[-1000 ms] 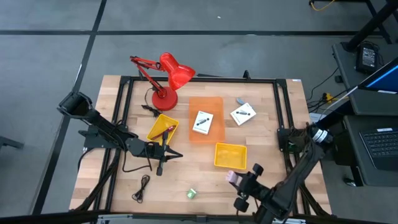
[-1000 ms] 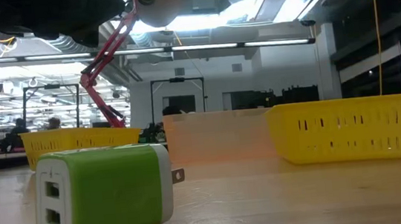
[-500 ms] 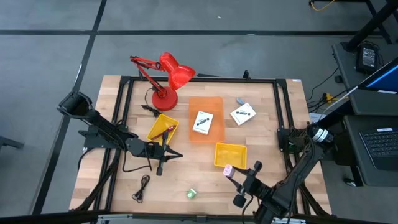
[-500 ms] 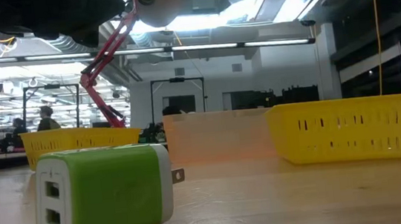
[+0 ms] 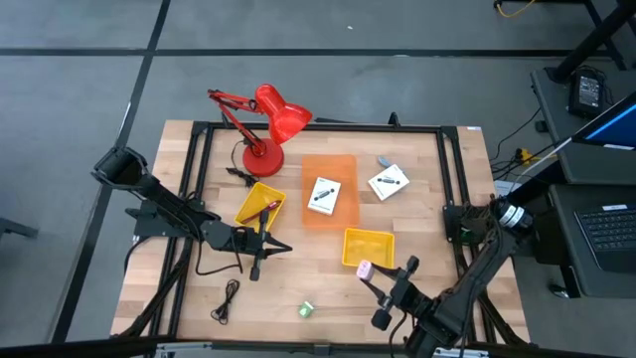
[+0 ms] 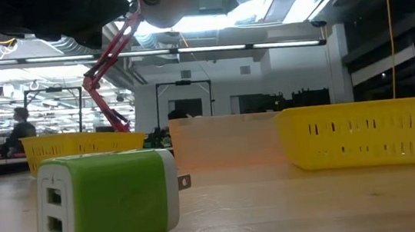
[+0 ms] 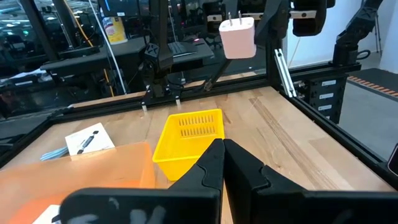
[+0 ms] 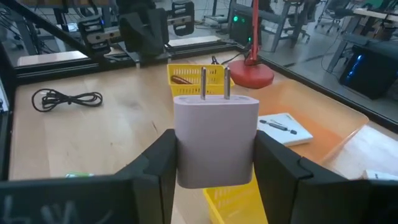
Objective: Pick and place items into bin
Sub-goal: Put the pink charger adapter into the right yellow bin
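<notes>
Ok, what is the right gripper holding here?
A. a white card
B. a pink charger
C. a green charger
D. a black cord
B: the right gripper clamps a pink charger, prongs up, above the yellow bin; the green charger lies on the table.

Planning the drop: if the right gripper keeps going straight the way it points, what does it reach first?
Probably one of the yellow bins, but which is unclear: the right gripper, its fingers clamping the pink charger, is held above the level of the near one's rim.
</notes>
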